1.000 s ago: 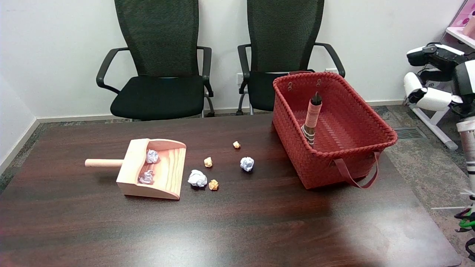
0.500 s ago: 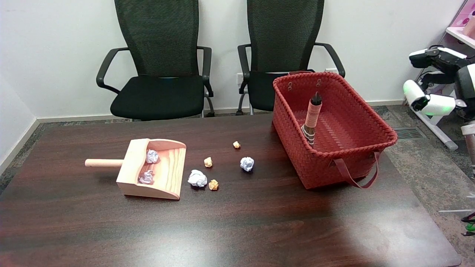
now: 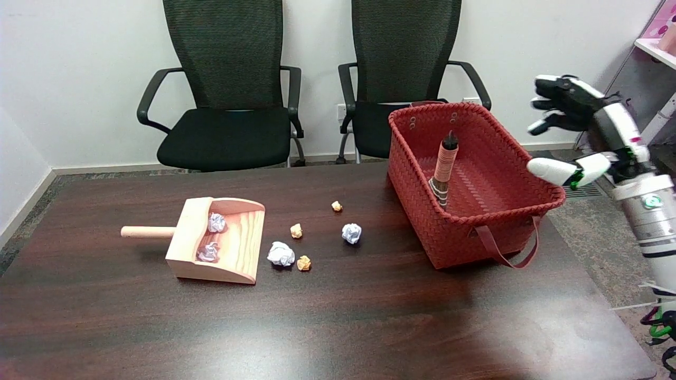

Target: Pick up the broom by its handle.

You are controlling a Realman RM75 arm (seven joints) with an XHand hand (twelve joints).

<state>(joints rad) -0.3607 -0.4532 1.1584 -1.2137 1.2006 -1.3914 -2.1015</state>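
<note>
Broom [image 3: 443, 169] in basket [image 3: 470, 232], left of empty hand [image 3: 575, 126]

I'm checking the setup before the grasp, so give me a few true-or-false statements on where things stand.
1. The broom stands inside the red basket. True.
2. The right hand grips the broom's handle. False: it is in the air to the basket's right, holding nothing.
3. Two paper balls lie in the wooden dustpan. True.
4. The basket sits on a chair. False: it sits on the table.
</note>
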